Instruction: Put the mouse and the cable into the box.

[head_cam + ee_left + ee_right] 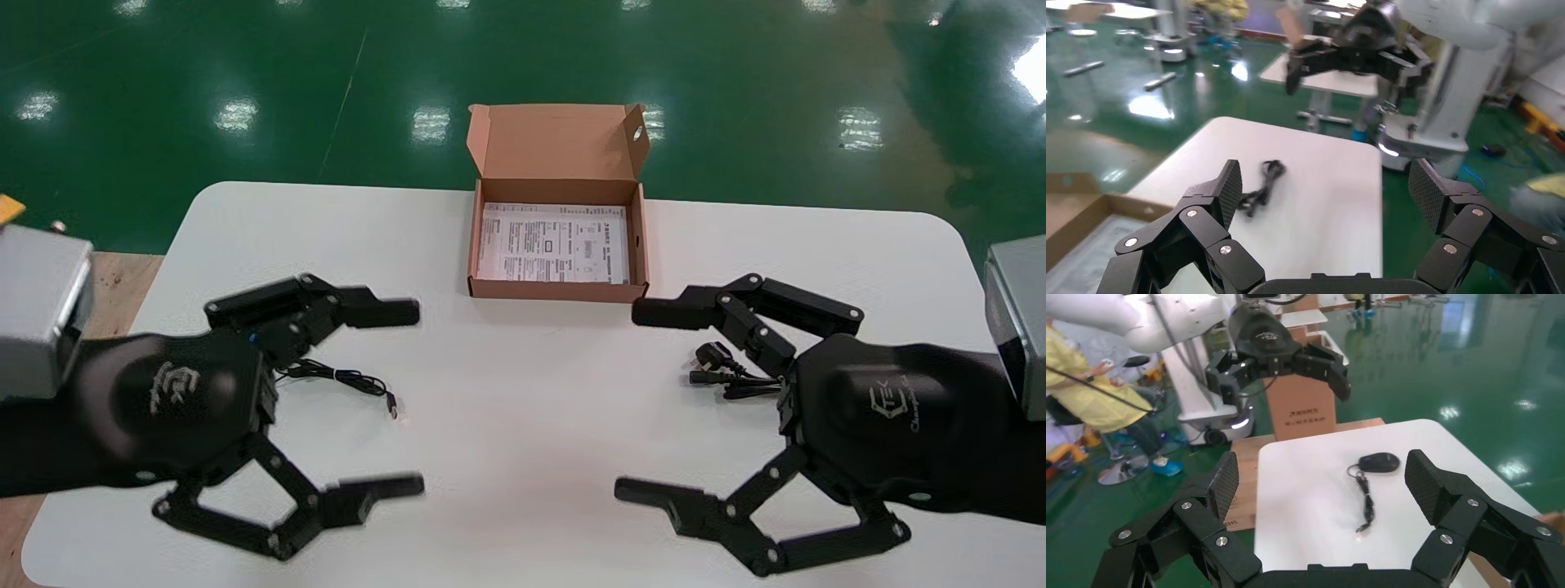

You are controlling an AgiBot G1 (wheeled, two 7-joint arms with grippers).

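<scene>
At the far middle of the white, round-cornered table (523,359) sits a shallow brown corrugated cardboard box (558,287). Its lid stands open at the back, and a printed sheet (554,243) lies flat on its bottom. A glossy green floor (204,73) shows beyond the table.

The left gripper (418,400) hovers over the table's left half. Its black, riveted linkage fingers are spread wide, with nothing between them. A thin black cord (351,379) trails out from under its body and ends in a small USB plug (393,404) on the bare tabletop. The right wrist view shows the cord's source, a smooth, black, oval mouse (1379,461) resting on the table. In the head view the mouse is probably hidden beneath the gripper's body.

The right gripper (628,400) hovers over the table's right half. Its jaws are equally wide and touch nothing. Beside its upper finger lies a loosely coiled black power cable (727,376) with a chunky plug, resting on the table well apart from the box. The flat pads (1229,190) of the fingers have a fine woven texture.
</scene>
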